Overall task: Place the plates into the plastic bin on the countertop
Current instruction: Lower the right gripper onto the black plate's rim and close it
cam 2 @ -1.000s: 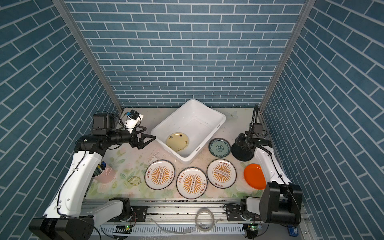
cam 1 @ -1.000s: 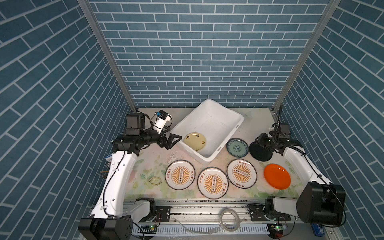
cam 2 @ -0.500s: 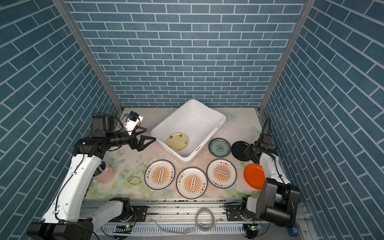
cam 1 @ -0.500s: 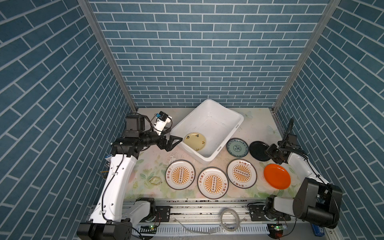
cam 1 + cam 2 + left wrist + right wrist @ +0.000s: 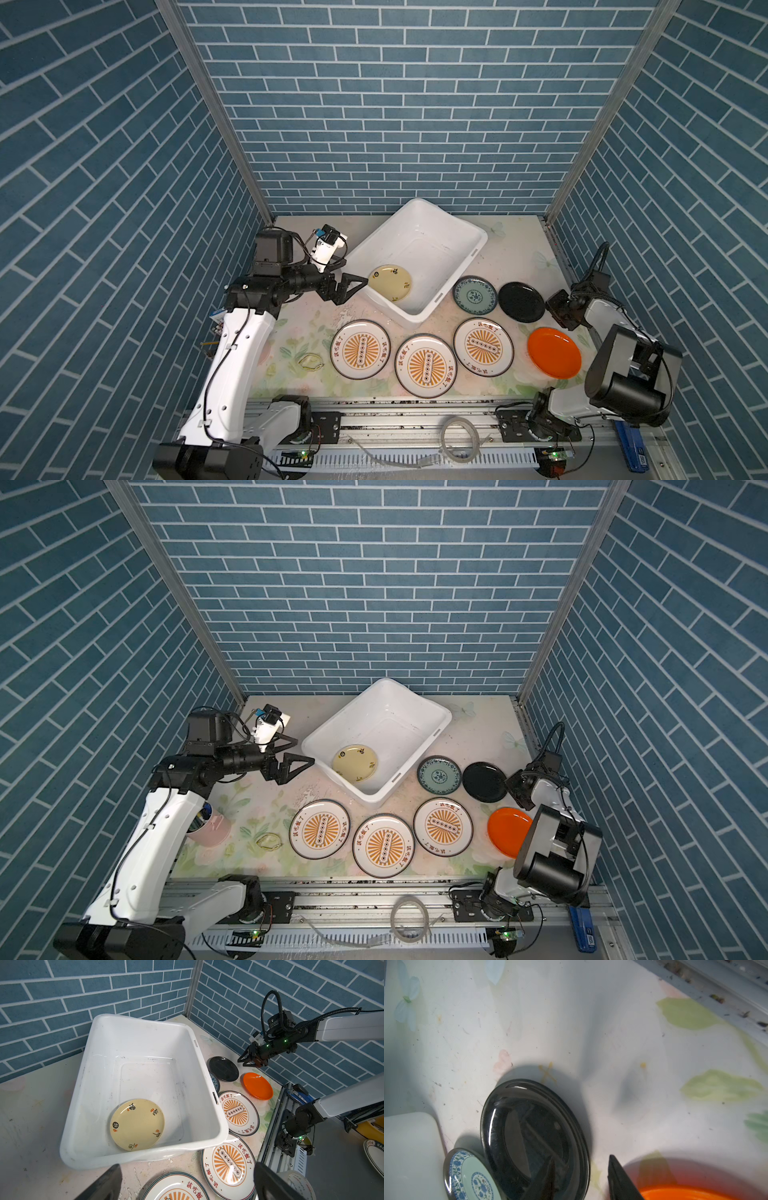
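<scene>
Most of the plastic bin (image 5: 419,232) floor lies bare beside the pale yellow plate (image 5: 390,283)

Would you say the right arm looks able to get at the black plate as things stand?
Probably yes. The right gripper sits just beside the black plate, jaws parted, with bare countertop around that edge. The teal plate crowds only the plate's far side, so the near rim looks free.
</scene>
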You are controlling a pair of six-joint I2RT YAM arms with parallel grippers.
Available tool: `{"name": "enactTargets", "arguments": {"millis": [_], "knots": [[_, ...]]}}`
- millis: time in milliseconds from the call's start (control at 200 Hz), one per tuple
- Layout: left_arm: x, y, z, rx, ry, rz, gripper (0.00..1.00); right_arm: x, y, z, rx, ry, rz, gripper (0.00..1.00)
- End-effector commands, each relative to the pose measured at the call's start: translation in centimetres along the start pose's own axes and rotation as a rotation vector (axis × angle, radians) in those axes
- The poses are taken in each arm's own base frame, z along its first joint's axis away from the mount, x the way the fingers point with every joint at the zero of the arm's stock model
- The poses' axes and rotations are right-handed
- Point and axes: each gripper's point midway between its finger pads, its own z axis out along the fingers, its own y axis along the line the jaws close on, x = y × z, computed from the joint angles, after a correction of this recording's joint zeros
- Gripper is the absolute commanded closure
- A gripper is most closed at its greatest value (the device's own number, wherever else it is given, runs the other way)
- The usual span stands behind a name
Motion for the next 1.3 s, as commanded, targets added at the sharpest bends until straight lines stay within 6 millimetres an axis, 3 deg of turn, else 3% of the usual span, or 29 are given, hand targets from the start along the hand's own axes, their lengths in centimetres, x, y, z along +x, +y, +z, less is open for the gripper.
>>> {"name": "enactTargets", "arguments": {"millis": [0,220,490,1295], "knots": [[0.0,-0.4,0.1,0.016,-0.007,0.010,0.00,-1.6,1.0,0.5,-0.050,-0.012,-0.041,0.59],[0.1,-0.3,0.2,0.014,-0.003,0.005,0.00,-1.8,1.9,2.1,-0.125,0.026,-0.047,0.64],[0.1,-0.2,0.2,0.014,-0.003,0.004,0.00,-0.9,1.6,3.6,-0.134,0.085,-0.038,0.67],[0.2,-0.2,0.4,0.019,-0.010,-0.008,0.00,-0.1,0.1,4.4,-0.076,0.101,-0.038,0.78]]}}
